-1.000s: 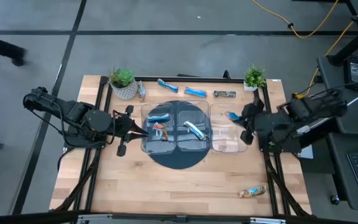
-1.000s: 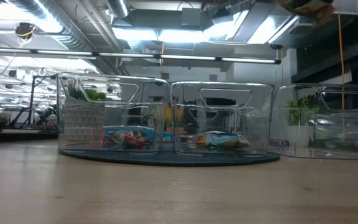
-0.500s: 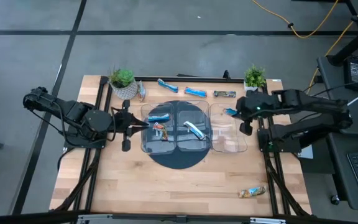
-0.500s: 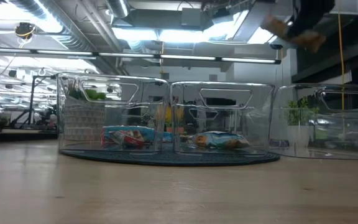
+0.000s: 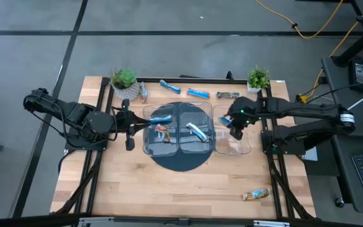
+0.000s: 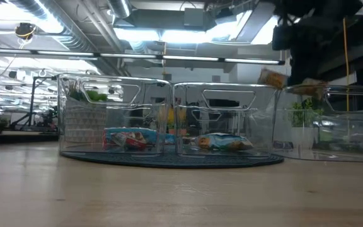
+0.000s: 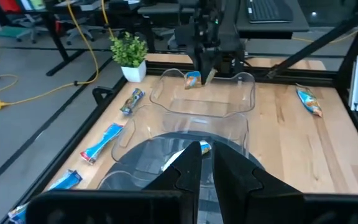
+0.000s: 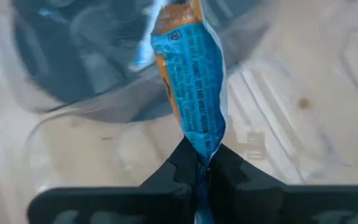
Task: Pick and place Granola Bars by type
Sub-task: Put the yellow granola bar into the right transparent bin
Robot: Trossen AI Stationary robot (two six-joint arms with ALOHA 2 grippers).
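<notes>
One bar is in the air right now: your right gripper has its jaws pinched shut on the end of a blue and orange granola bar, and over the last second that arm has mainly come down, so the bar now hangs above the rightmost clear tray, near its left wall. That reads as the carry nearly done and the drop about to come, provided this tray is the one meant for that type. Your left gripper waits with its jaws narrow and empty just beside the left rim of the two trays on the dark round mat; it has barely shifted. The left tray already holds a blue bar and a reddish one, and the middle tray holds a silver-blue bar. Still unsorted along the far edge are two blue bars, a dark brown bar and one beside the left potted plant; another bar lies alone near the front right corner. The right plant stands close behind your working arm, so mind the tray walls and that pot as you lower.
</notes>
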